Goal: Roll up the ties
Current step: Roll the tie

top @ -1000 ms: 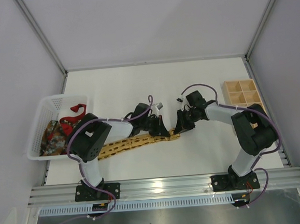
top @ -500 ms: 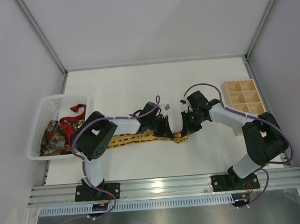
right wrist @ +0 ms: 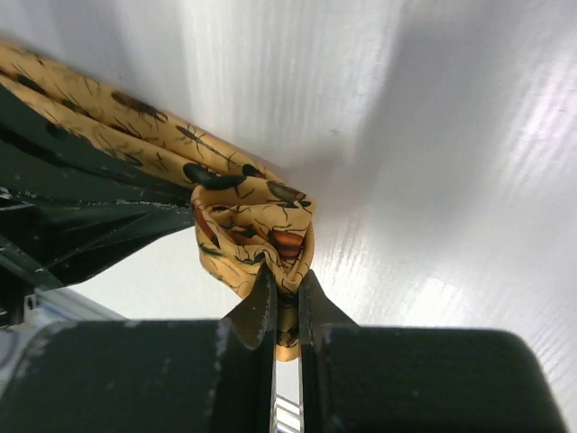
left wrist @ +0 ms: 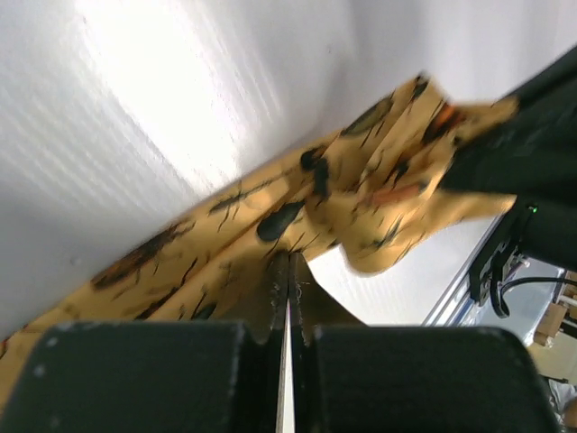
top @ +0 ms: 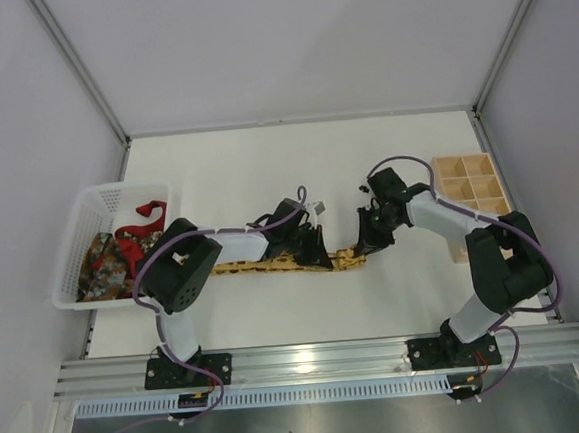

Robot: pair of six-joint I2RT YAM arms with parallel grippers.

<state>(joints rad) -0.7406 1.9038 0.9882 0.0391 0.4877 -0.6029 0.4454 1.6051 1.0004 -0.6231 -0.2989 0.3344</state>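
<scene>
Two ties, red tie point(top: 141, 218) and patterned tie point(top: 99, 262), bunched in white basket point(top: 88, 204). Right of basket on tabletop point(top: 266, 168): yellow tie point(top: 273, 265), near stretch hidden under left arm. Right end effector point(right wrist: 286, 284) clamped on bunched end; left end effector point(top: 317, 258) closed, tips against tie, pinch unconfirmed.

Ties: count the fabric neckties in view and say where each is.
3. The yellow-gold patterned fabric necktie lies on the white table; the plain red tie and the dark multicoloured tie sit in the white plastic basket. Others may hide underneath.
</scene>
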